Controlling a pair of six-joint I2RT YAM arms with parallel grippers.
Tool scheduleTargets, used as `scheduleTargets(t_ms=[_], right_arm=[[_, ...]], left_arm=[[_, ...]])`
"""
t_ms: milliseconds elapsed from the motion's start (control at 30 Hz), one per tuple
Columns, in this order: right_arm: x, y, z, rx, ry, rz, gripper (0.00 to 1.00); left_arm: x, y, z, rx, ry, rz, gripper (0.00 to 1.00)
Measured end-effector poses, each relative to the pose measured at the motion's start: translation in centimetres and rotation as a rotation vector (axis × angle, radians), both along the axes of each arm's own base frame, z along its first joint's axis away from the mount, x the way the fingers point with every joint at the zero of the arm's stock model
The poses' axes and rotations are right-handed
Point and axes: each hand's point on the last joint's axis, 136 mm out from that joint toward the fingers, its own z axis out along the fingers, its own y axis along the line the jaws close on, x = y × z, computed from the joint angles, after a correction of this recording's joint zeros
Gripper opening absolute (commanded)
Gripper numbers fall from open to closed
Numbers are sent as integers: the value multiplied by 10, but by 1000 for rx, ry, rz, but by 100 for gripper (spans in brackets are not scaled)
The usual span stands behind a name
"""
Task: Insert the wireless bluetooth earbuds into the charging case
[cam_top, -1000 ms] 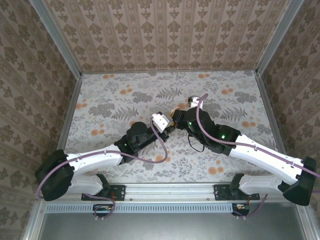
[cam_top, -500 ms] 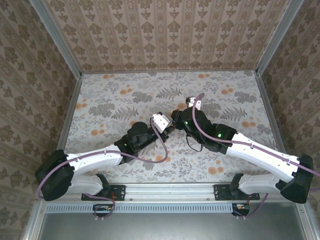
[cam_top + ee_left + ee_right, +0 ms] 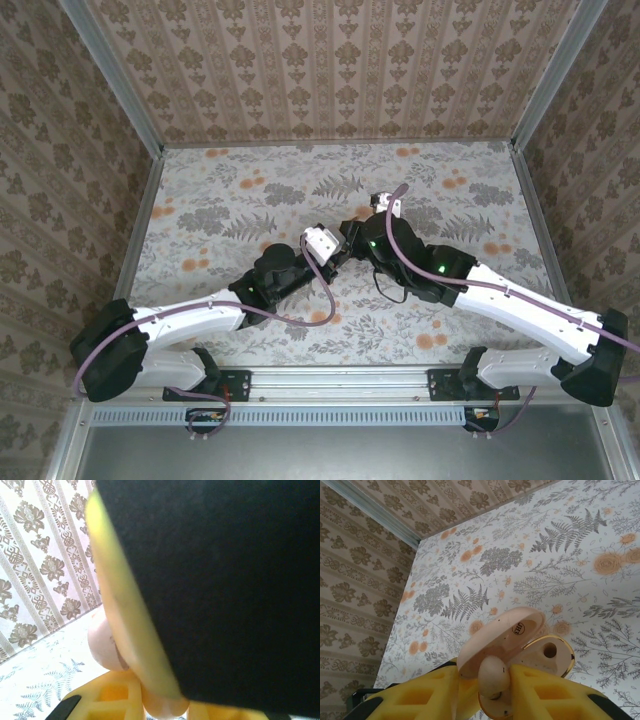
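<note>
Currently: right gripper (image 3: 489, 680) opening around one cream earbud (image 3: 494, 671), held over the open pink charging case (image 3: 542, 661), near its round socket (image 3: 550, 650); left gripper (image 3: 164, 707) closed on the case.

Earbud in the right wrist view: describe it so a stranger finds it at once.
Start at the two yellow fingers at the bottom edge. Between them sits the earbud, in front of the open pink case. It is a small, smooth cream-white knob, paler than the case.

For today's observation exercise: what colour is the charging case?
Pale pink charging case, clearest in right wrist view.
</note>
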Motion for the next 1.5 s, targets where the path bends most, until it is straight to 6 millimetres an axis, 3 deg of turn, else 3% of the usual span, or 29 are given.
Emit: scheduleTargets(t_ms=[367,600,767,967,1267,1500], right_arm=[[-3,-3,6,-22,7,6,41],[-5,-6,23,-39,-12,21,44],[-6,-21,39,-48,-30,27,42],[2,-51,54,-21,-17,22,36],[-1,-43,31,-35,88,151,35],[13,-70,-7,-56,217,102,37]], left_arm=[[0,0,4,-11,-7,0,0],[-1,2,11,-33,-12,-3,0],[1,9,18,-66,4,-28,0],[12,30,28,-128,45,-66,0],[4,42,30,-152,111,-219,0],[-3,47,20,-115,159,-282,0]])
